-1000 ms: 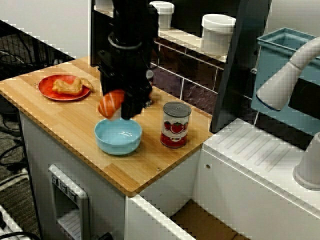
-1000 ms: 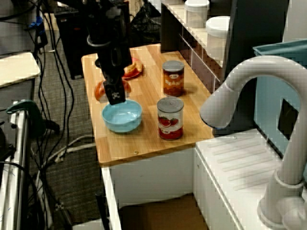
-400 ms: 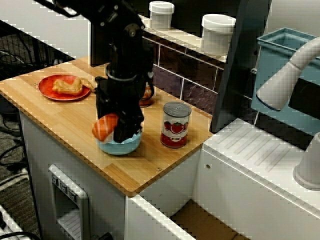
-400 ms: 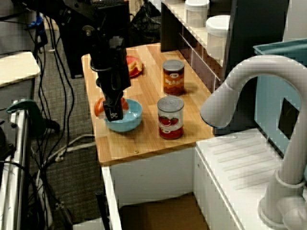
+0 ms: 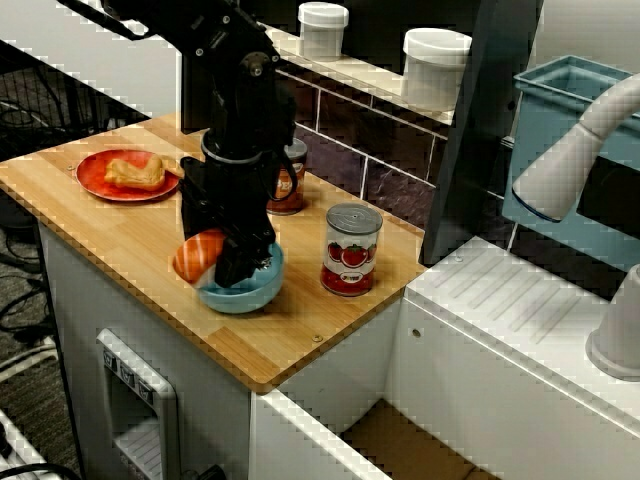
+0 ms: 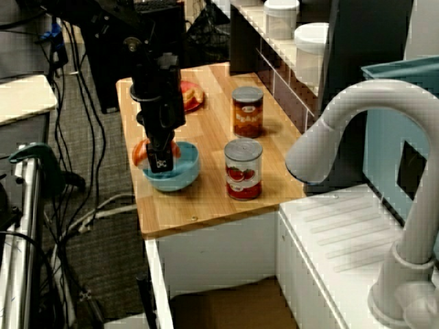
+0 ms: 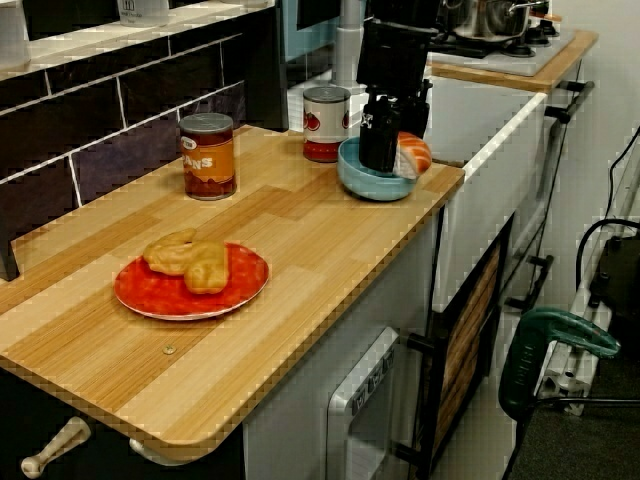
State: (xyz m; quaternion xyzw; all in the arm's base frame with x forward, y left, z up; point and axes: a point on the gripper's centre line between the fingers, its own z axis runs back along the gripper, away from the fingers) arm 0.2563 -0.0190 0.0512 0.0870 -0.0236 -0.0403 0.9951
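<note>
In the front view my gripper is shut on a piece of salmon sushi, orange with a white stripe. It hangs low at the left rim of a light blue bowl, fingertips down inside the bowl and the sushi partly outside the rim. From the sink-side view, the gripper covers the bowl's left half, and the sushi shows behind it. The view along the counter has the gripper in the bowl, with the sushi over the rim towards the counter's edge.
A tomato can stands right of the bowl. A brown-labelled can stands behind it by the tiled wall. A red plate with pastry sits at the counter's far left. White jars stand on the shelf. A sink and faucet lie to the right.
My gripper has come down with the sushi from above the bowl to its left rim, shifting slightly left. The bowl, cans and plate stayed put.
</note>
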